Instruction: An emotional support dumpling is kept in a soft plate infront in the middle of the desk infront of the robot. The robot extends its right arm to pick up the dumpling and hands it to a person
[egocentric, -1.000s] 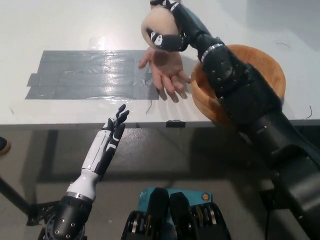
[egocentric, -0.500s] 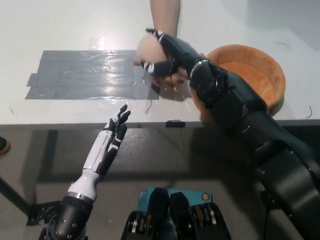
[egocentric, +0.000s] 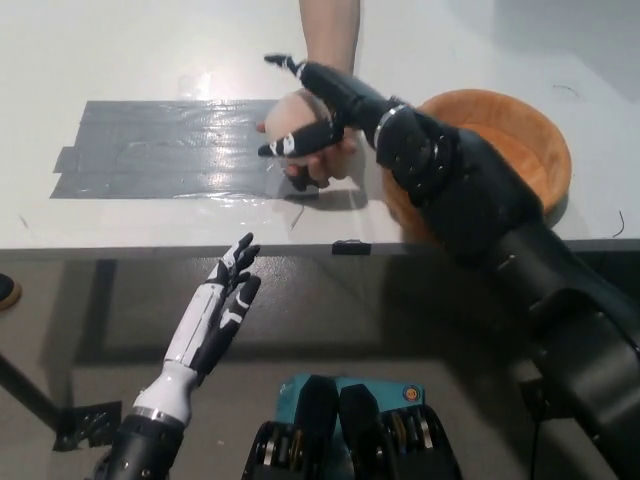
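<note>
The pale peach dumpling (egocentric: 289, 113) lies in a person's upturned hand (egocentric: 331, 158) over the middle of the desk. My black right hand (egocentric: 318, 102) is right over it, fingers spread apart and lifted off its surface, so it stands open. The person's forearm (egocentric: 330, 30) comes in from the top edge. Empty behind my right arm, the soft orange-brown plate (egocentric: 540, 125) sits at the right of the desk. My white left hand (egocentric: 226, 298) rests below the desk's front edge at lower left, open with nothing in it.
A wide patch of grey tape (egocentric: 170, 150) covers the desk left of the hand-over. The desk's front edge (egocentric: 150, 247) runs across the picture, with a small black clip (egocentric: 351, 247) on it. Dark floor lies below.
My right hand came down and left with the dumpling, set it in the person's palm, and spread its fingers off it. The person's fingers curled up around it. My left hand sank slightly.
</note>
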